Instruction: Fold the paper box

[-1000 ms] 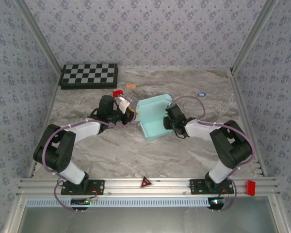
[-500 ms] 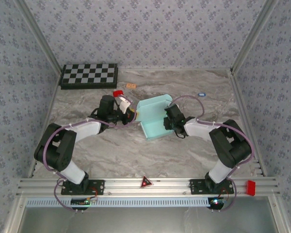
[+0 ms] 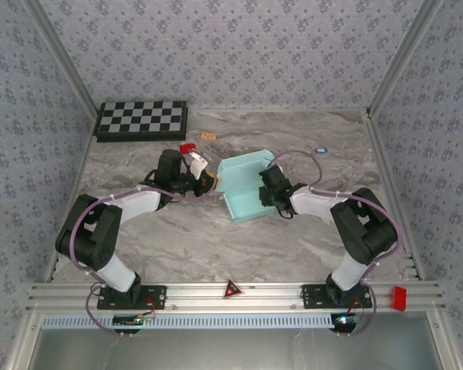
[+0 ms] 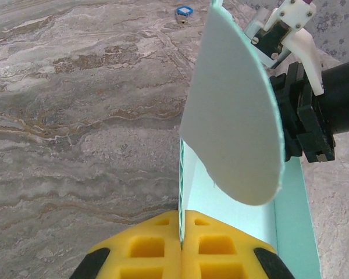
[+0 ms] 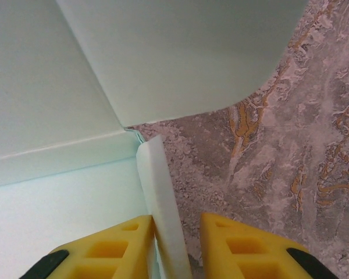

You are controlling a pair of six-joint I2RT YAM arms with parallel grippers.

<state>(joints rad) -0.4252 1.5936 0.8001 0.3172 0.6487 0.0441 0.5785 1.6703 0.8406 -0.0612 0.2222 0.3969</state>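
One paper box [image 3: 239, 202], left gripper [image 4: 181, 235] tight on its edge [image 4: 181, 174], right gripper [image 5: 177, 235] ajar astride its flap [image 5: 161, 197].

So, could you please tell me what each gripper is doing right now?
Left gripper: closed on the paper box.
Right gripper: open, straddling a box flap.

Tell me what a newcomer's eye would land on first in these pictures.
The pale aqua paper box, half-formed with its walls up, sits in the middle of the marble table. The left gripper is pinched shut on one thin wall edge, while the right gripper straddles a whitish flap with a gap on one side. A checkerboard lies in the far left corner.
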